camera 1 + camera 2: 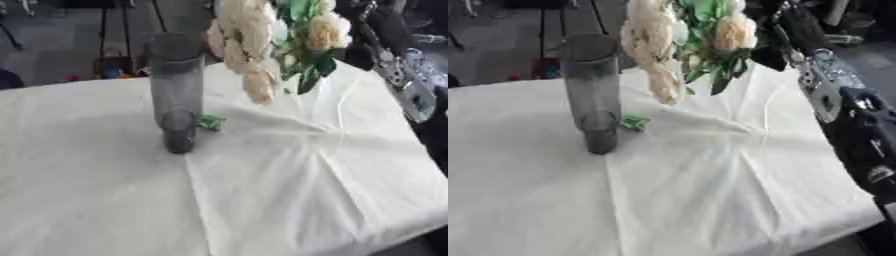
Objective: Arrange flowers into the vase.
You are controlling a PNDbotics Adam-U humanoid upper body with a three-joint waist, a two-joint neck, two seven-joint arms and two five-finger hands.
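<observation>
The table [289, 200], draped in a creased white cloth [710, 190], fills most of the frame from the lower left to the right edge. The robot's right arm [824, 95] comes in from the upper right corner, black with silver joints, and its forearm runs down the right side of the picture. The vase [177, 85], a tall, dark, see-through cylinder, stands upright on the cloth in the upper left-centre, its mouth open and nothing inside it as far as can be seen. The flowers [262, 45], a bunch of cream blooms with green leaves, hang in the air at the top centre, just right of the vase's rim and a little above it, with one long cream spray drooping towards the table. The right hand [773, 54] shows only as a dark shape behind the leaves at the stems; it seems to carry the bunch, yet I cannot tell how its fingers lie. A small green scrap [210, 121], perhaps a fallen leaf, lies on the cloth touching the vase's base on its right. The left hand is in neither view. The step in hand looks like carrying the bunch to the vase; the next move calls for shifting it left until the stems stand over the mouth, then lowering them straight in without knocking the tall, narrow vase over.
</observation>
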